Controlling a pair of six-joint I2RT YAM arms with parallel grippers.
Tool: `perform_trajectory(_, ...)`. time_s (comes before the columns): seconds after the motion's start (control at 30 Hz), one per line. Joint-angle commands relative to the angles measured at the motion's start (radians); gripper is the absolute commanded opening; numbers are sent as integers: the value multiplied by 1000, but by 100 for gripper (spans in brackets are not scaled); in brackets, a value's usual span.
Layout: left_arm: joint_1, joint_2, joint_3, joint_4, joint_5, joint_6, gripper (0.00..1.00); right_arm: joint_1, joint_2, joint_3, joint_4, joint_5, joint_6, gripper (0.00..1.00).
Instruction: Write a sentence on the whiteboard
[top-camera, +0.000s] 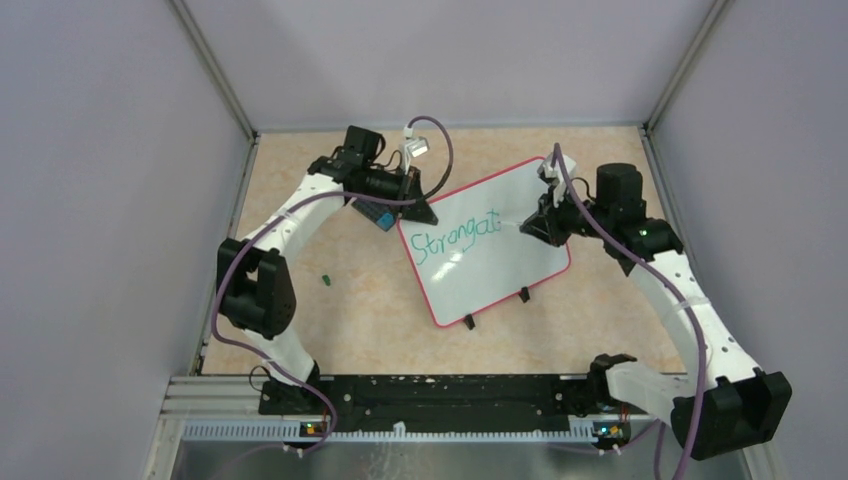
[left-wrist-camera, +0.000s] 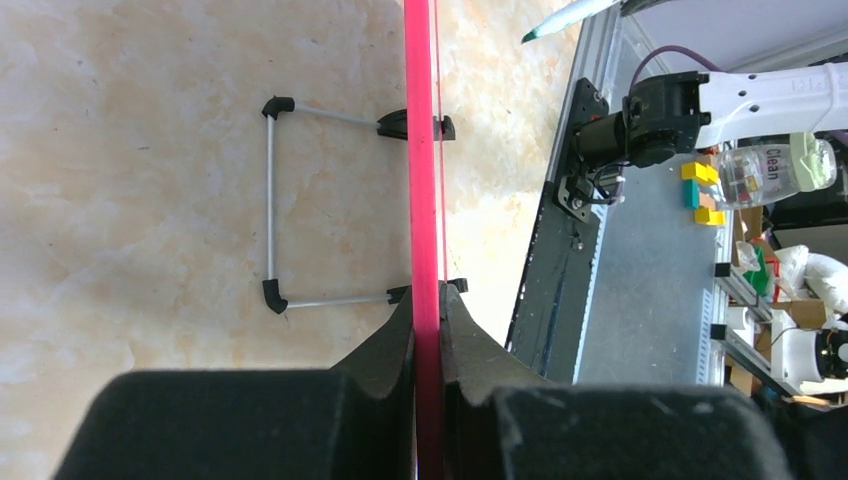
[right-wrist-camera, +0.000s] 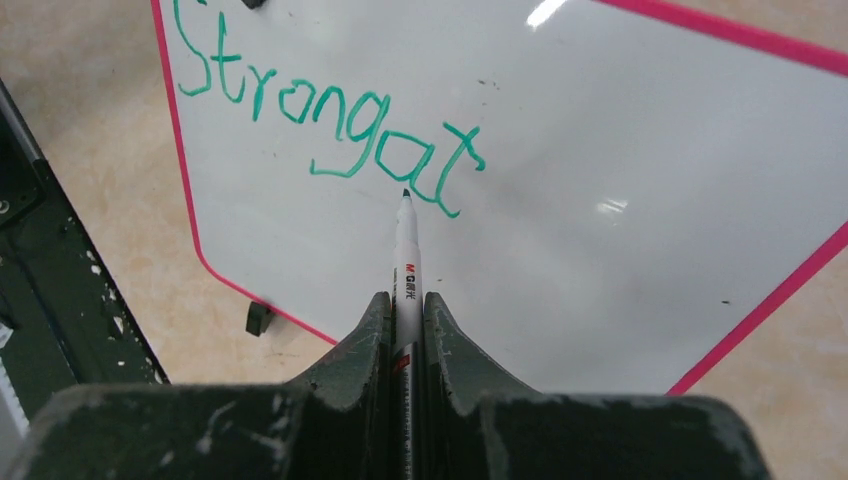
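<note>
The whiteboard (top-camera: 490, 245) with a red-pink rim stands tilted mid-table, with "Strongat" written on it in green. My left gripper (top-camera: 418, 205) is shut on the board's far-left corner; in the left wrist view its fingers (left-wrist-camera: 395, 345) clamp the pink rim (left-wrist-camera: 421, 150) edge-on. My right gripper (top-camera: 540, 222) is shut on a white marker (right-wrist-camera: 407, 265). The marker's tip is held clear of the board surface (right-wrist-camera: 620, 150) just below the last letters "at". The marker tip also shows in the left wrist view (left-wrist-camera: 565, 20).
A small dark-grey plate with blue blocks (top-camera: 378, 215) lies under the left gripper. A small green cap (top-camera: 326, 279) lies left of the board. The board's wire stand (left-wrist-camera: 272, 205) and black feet (top-camera: 523, 294) rest on the table. Cage walls enclose the table.
</note>
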Motion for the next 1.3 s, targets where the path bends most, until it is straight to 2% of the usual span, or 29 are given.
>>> perform_trajectory(0.0, -37, 68, 80, -136, -115, 139, 0, -36, -1, 72, 11, -39, -11, 0)
perform_trajectory(0.3, -38, 155, 330, -461, -220, 305, 0, -47, 9, 85, -53, -113, -53, 0)
perform_trajectory(0.8, -25, 134, 345, -577, -279, 387, 0, -45, 23, 78, -58, -117, -78, 0)
perform_trajectory(0.83, -23, 138, 348, -561, -262, 372, 0, -46, 24, 79, -57, -122, -75, 0)
perform_trajectory(0.87, -21, 140, 348, -547, -229, 363, 6, -47, 25, 81, -56, -124, -73, 0)
perform_trajectory(0.97, -18, 133, 325, -480, -129, 316, 35, -47, 26, 87, -58, -128, -73, 0)
perform_trajectory(1.03, -17, 92, 248, -346, -72, 240, 48, -46, 24, 90, -57, -127, -71, 0)
perform_trajectory(1.07, -17, 63, 198, -219, -52, 192, 52, -47, 23, 90, -55, -127, -66, 0)
perform_trajectory(1.17, -15, -11, 22, 91, -13, 8, 59, -47, 25, 92, -47, -130, -55, 0)
perform_trajectory(1.27, -16, -34, -86, 278, 14, -115, 57, -48, 24, 92, -40, -131, -48, 0)
